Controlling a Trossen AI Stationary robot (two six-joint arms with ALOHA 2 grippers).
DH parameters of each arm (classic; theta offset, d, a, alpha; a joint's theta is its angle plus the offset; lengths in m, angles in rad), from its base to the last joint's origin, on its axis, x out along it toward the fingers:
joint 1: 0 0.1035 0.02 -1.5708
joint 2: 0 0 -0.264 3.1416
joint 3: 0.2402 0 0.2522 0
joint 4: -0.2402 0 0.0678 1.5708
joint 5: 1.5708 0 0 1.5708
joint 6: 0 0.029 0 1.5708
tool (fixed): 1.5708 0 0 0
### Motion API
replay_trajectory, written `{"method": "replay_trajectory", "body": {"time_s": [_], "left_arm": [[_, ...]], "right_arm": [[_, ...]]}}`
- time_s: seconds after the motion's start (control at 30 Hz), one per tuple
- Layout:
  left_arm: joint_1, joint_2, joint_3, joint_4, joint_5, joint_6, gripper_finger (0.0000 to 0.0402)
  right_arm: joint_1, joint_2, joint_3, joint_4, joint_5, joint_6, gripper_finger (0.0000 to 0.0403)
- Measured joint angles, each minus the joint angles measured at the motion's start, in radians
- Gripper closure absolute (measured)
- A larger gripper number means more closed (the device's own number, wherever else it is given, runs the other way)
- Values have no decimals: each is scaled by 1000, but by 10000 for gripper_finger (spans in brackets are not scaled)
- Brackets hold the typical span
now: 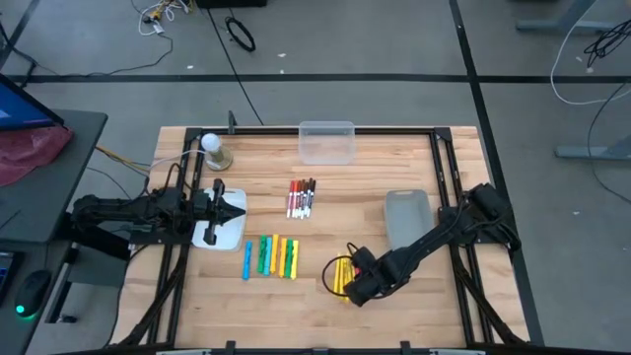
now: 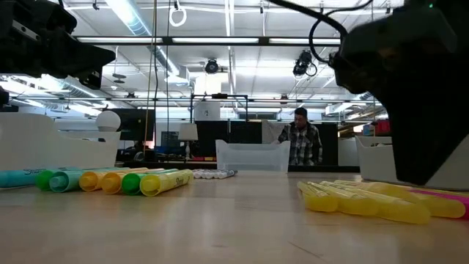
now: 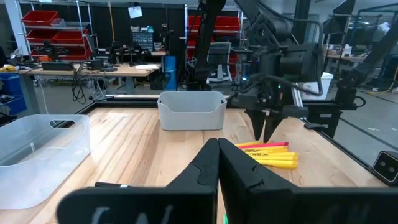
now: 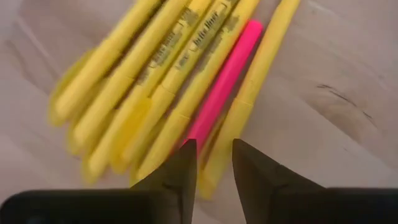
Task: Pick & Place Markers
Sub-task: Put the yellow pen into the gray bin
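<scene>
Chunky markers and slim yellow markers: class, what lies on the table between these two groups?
Only bare wood, seen from above, between the chunky markers and the slim yellow markers.

right pincer [image 1: 347, 288] over slim yellow markers [image 1: 339, 276] | left pincer [image 1: 235, 211] over white tray [image 1: 225, 235]

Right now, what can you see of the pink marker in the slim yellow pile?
The pink marker is a slim, smooth, plastic-looking stick, the only pink one in a bundle of slim yellow markers with printed barrels. It lies flat on the wooden table, near its front edge, pressed between yellow neighbours on both sides. The right gripper hangs just above its near end, fingers slightly parted, not gripping it.
</scene>
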State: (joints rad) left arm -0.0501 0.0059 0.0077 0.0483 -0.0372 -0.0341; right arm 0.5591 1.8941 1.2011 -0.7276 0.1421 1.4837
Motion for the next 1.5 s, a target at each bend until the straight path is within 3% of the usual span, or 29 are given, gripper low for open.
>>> {"method": "replay_trajectory", "body": {"time_s": [0.53, 0.8, 1.13, 1.5], "left_arm": [[0, 0, 0, 0, 0, 0, 394], [0, 0, 0, 0, 0, 0, 394], [0, 0, 0, 0, 0, 0, 394], [0, 0, 0, 0, 0, 0, 394]], "right_arm": [[1, 41, 3, -11, 8, -30, 328], [1, 41, 3, -14, 7, -52, 361], [0, 38, 5, -33, 7, 10, 362], [-12, -23, 64, -203, 34, 79, 362]]}}
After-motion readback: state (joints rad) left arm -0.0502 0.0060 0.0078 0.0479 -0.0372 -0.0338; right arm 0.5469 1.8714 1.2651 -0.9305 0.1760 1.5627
